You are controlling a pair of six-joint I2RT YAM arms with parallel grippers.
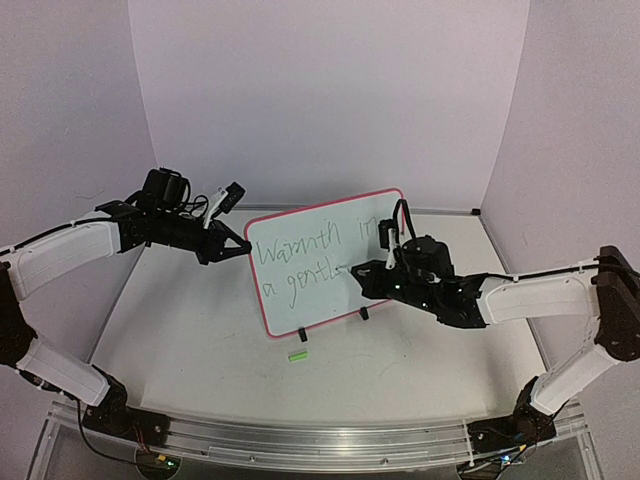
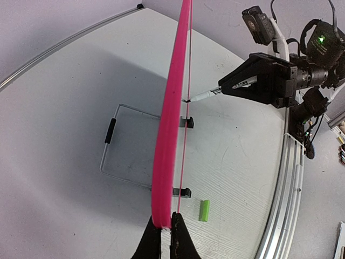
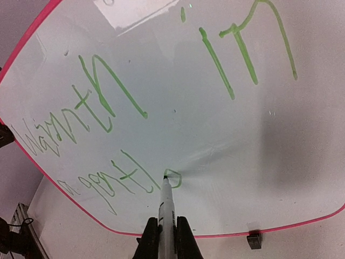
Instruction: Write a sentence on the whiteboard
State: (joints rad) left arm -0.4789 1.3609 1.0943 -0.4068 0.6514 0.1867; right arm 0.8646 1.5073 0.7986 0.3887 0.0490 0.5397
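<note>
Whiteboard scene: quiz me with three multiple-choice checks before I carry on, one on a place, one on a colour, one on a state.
1. Where is the green cap relative to the whiteboard?
A. behind it
B. on the table in front of it
C. stuck on its top edge

2. What colour is the writing?
A. black
B. red
C. green

3. How is the marker tip?
A. touching the board's face
B. lifted clear of it
C. capped

Answers: 1 B, the cap lies loose near the board's foot. 2 C, the strokes show green close up. 3 A, the tip meets the end of the last stroke.
</note>
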